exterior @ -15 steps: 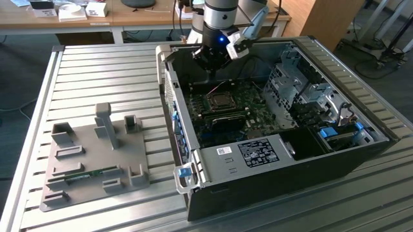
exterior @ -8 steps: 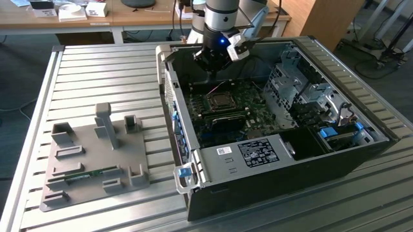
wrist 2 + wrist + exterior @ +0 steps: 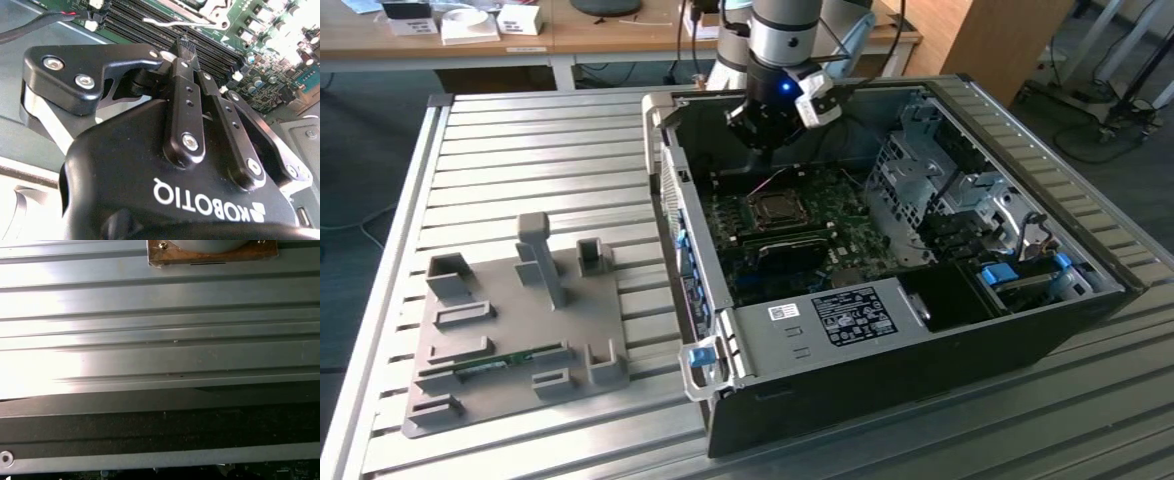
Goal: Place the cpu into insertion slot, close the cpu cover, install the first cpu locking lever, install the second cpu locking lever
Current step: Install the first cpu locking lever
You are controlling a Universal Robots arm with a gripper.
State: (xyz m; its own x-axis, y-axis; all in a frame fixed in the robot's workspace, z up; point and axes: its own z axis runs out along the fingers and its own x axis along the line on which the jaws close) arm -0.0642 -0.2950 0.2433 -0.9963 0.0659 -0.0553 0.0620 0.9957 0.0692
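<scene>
My gripper hangs inside the open computer case, over the back part of the green board. In the second wrist view its black fingers lie together, shut, with nothing seen between them. Just beyond the fingertips runs a silver wire locking lever, beside the long black memory slots. In the exterior view the insertion slot sits mid-board below the gripper, with the cpu cover lying flat around it. I cannot tell whether the cpu sits in its dark grey middle.
The case lies on a slatted metal table. A grey fixture plate with upright blocks sits at the exterior view's left. Drive cages and cables fill the case's right side. The first wrist view looks across table slats and a dark case wall.
</scene>
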